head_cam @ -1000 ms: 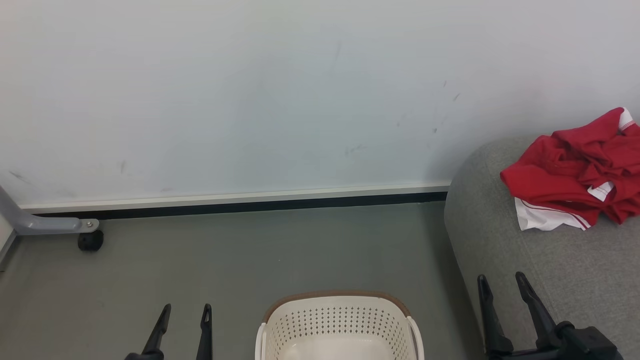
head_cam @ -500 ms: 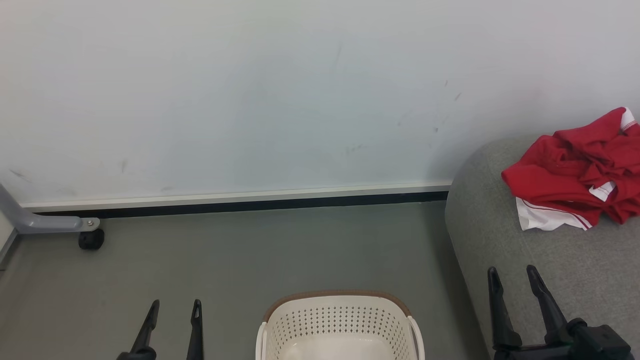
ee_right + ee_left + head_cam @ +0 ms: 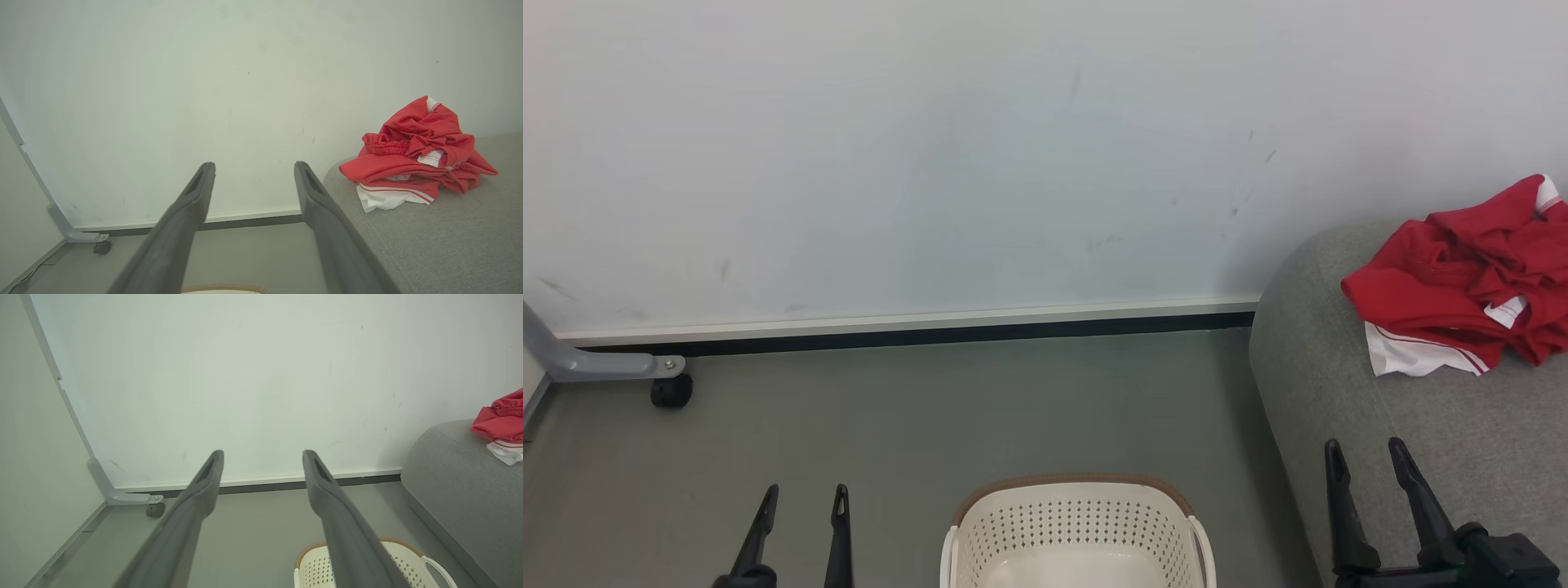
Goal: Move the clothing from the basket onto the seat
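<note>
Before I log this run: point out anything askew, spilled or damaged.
Nothing damaged or spilled. The clothing lies in a crumpled heap on the seat; the basket stands upright.

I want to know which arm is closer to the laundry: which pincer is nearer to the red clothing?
The right pincer, at the edge of the grey seat where the clothing lies; the left pincer is over the floor.

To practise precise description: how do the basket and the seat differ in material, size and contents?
The basket is cream perforated plastic, the seat grey woven fabric. The basket is far smaller than the seat. The basket's visible part holds nothing; the seat bears the red clothing. Both stand on the floor.
</note>
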### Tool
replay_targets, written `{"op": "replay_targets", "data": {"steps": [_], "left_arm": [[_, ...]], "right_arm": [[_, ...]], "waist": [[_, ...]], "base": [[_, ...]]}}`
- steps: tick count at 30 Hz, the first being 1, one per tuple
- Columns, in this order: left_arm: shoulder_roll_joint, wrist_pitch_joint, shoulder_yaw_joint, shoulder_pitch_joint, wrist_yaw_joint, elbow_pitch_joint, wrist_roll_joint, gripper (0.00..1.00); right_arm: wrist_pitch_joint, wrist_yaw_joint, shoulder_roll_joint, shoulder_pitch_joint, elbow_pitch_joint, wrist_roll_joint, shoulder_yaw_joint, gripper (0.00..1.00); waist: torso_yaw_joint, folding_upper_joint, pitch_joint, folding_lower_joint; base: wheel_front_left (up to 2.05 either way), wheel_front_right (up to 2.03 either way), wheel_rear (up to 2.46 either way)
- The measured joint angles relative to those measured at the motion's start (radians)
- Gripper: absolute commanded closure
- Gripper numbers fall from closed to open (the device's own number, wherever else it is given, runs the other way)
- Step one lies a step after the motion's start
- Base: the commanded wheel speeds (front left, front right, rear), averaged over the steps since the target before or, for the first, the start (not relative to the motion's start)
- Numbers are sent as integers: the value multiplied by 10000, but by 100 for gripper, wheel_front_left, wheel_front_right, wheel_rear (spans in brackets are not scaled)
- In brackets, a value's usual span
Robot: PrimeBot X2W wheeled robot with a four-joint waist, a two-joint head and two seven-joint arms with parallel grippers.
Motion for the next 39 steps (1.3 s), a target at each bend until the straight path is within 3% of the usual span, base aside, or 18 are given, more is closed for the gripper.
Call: {"op": "replay_targets", "data": {"steps": [8,9,23,39], "left_arm": [[-15,0,48,108,0,-67,90,0],[-17,0,50,158,0,-71,90,100],[-244,245,132,537,-125,761,-474,100],[-368,907,602,207,-552,941,-2913,100]], "right_arm": [[150,-4,12,12,-8,0,-94,0],[157,-4,13,18,-12,0,-102,100],[349,104,295,368,907,587,-163,100],[953,474,474,100,1315,2769,-794,100]], "waist": [[32,0,-18,0],[35,0,-18,0],[25,0,37,0],[-8,0,163,0]], "base": [[0,0,0],[0,0,0],[0,0,0],[0,0,0]]}}
